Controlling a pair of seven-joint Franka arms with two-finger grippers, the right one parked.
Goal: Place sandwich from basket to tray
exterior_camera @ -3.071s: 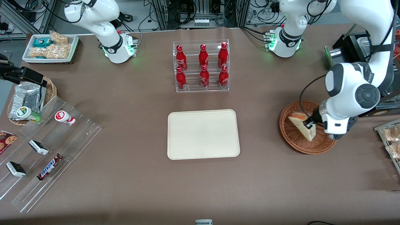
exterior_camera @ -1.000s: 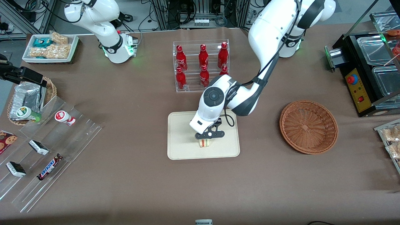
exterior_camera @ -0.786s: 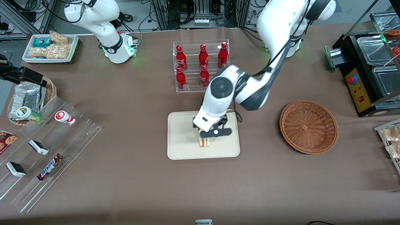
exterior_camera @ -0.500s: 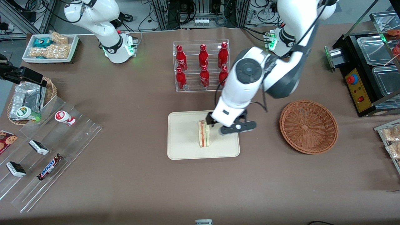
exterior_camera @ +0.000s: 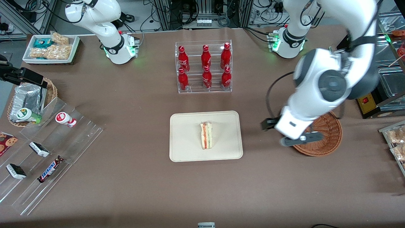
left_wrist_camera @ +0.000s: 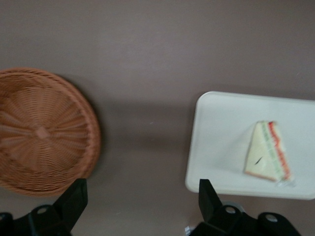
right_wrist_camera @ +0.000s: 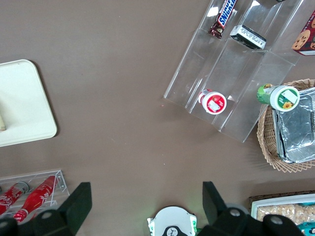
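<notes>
The sandwich [exterior_camera: 206, 135] [left_wrist_camera: 268, 158], a pale wedge with a red-orange filling stripe, stands on its edge on the cream tray [exterior_camera: 186, 136] [left_wrist_camera: 221, 142] with nothing touching it. The round brown wicker basket [exterior_camera: 329, 136] [left_wrist_camera: 42, 132] holds nothing; the arm covers part of it in the front view. My gripper [exterior_camera: 280, 128] [left_wrist_camera: 141, 196] hangs high over bare table between the tray and the basket, close to the basket's rim. It is open, its two black fingers [left_wrist_camera: 74, 201] wide apart with only tabletop between them.
A clear rack of red bottles [exterior_camera: 204, 68] stands farther from the front camera than the tray. Toward the parked arm's end are a stepped acrylic shelf [exterior_camera: 53, 142] with snacks, a small wicker basket [exterior_camera: 31, 98] with a foil packet, and a white snack tray [exterior_camera: 52, 47].
The gripper carried the sandwich from the basket to the tray, let it go there and rose. In the last half second it swung away from the tray to the basket's rim.
</notes>
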